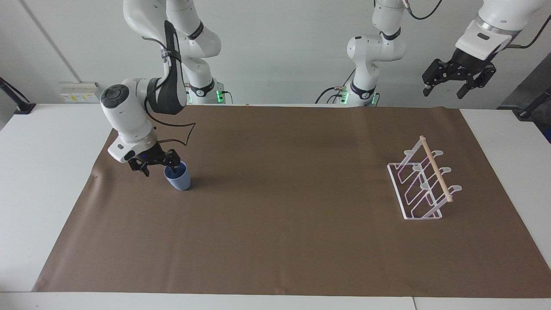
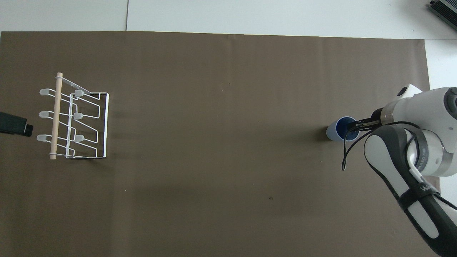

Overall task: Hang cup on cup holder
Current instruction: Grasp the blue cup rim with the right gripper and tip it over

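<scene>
Cup (image 1: 177, 177) right-arm end; cup holder (image 1: 424, 184) left-arm end.
</scene>
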`<state>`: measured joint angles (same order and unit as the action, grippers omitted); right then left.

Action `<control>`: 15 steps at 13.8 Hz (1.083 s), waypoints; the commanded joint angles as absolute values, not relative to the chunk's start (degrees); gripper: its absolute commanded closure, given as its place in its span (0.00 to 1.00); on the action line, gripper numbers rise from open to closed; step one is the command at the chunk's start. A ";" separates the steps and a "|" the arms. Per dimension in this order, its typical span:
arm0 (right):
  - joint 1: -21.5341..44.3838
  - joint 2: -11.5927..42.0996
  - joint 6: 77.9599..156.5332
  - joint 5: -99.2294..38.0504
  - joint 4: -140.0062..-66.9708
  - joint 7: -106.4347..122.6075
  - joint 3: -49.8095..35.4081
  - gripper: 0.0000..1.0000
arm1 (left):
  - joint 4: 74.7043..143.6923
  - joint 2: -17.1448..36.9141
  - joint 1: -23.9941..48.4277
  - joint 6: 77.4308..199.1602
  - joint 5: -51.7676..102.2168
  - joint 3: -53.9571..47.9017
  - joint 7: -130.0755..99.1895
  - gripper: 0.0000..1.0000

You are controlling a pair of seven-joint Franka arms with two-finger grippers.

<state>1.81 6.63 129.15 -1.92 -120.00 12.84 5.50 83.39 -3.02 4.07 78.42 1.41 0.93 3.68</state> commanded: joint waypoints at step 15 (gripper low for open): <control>1.67 2.73 122.78 -7.29 -112.25 13.18 2.03 1.00 | 85.25 -5.27 4.31 79.19 1.14 0.26 4.48 0.00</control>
